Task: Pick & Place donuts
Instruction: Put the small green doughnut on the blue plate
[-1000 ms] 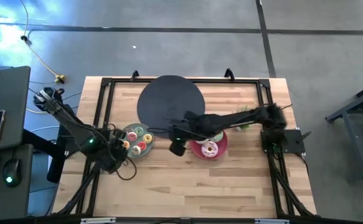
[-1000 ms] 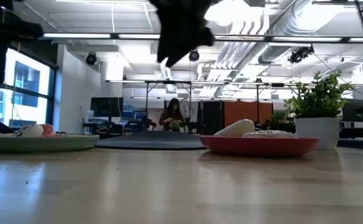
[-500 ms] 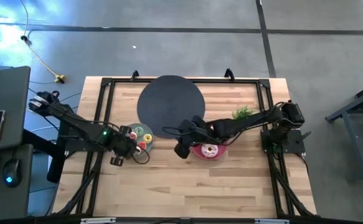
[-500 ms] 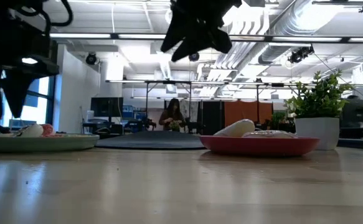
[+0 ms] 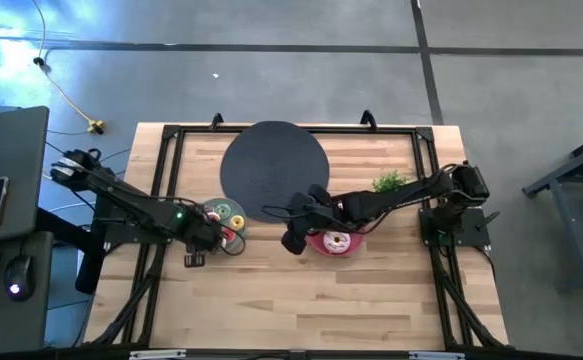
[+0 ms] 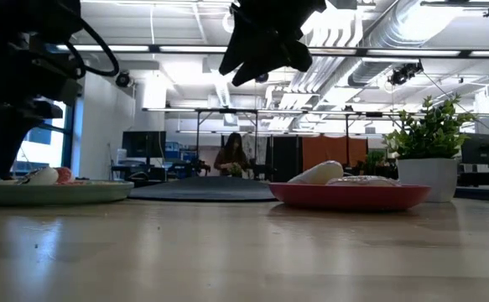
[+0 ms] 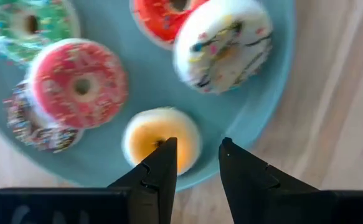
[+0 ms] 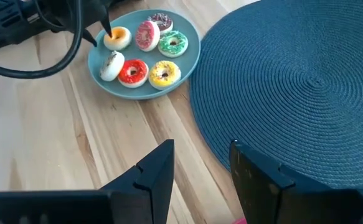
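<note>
Left gripper (image 7: 197,148): low over the blue-green plate (image 7: 259,118). Fingers a little way apart, nothing between them. One finger tip right over the edge of the orange donut (image 7: 145,134); cannot tell if touching.

Around it on the same plate: white donut with sprinkles (image 7: 221,43), pink donut (image 7: 78,84), green donut (image 7: 28,22), red donut (image 7: 169,15) and brown donut (image 7: 25,124). One yellow donut (image 8: 164,73) there too, seen from the other arm's camera.

Right gripper (image 8: 200,155): up in the air over the bare wood table (image 5: 301,300), between the two plates and just beside the pink plate (image 6: 353,197). Fingers partly open, holding nothing.

On the pink plate: a white donut (image 6: 315,174), lying on its side, and at least one more beside it.

Behind both plates: a round dark mat (image 8: 293,93). Near the pink plate: a little green plant (image 6: 429,134) in a white pot. Far back in the room: a person (image 6: 231,155).
</note>
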Action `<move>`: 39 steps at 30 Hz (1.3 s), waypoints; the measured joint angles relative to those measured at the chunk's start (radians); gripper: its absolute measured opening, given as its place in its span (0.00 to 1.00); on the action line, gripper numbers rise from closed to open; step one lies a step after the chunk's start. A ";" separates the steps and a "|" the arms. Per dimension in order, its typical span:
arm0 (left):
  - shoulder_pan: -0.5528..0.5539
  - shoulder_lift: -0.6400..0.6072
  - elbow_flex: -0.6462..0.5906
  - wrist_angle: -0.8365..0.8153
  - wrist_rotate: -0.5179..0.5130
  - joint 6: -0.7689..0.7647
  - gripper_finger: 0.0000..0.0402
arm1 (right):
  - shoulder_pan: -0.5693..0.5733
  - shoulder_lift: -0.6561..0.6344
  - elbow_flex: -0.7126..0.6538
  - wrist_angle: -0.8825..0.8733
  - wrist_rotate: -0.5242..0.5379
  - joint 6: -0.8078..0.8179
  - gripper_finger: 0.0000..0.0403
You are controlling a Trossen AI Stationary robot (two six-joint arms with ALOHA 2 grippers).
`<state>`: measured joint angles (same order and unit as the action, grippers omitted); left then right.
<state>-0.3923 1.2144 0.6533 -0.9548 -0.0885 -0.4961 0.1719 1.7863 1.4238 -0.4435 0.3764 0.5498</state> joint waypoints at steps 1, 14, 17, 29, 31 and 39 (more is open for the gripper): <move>0.000 0.004 0.000 0.011 0.007 -0.005 0.28 | 0.000 0.000 0.000 0.000 0.000 -0.006 0.36; 0.000 0.018 0.000 -0.021 -0.030 -0.036 0.28 | 0.000 0.000 0.000 0.000 0.020 -0.034 0.36; 0.000 0.043 0.000 -0.020 -0.025 -0.036 0.28 | 0.000 0.000 0.000 0.000 0.037 -0.040 0.36; 0.000 0.159 0.000 0.012 -0.046 -0.035 0.28 | 0.000 0.001 0.002 -0.001 0.037 -0.057 0.36; 0.000 0.159 0.000 0.011 -0.073 -0.036 0.27 | 0.000 0.001 0.002 -0.001 0.034 -0.057 0.36; 0.000 0.159 -0.001 0.014 -0.105 -0.008 0.03 | 0.000 0.001 0.002 -0.001 0.033 -0.053 0.36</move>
<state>-0.3923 1.3734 0.6525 -0.9406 -0.1935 -0.5044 0.1719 1.7874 1.4254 -0.4448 0.4097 0.4965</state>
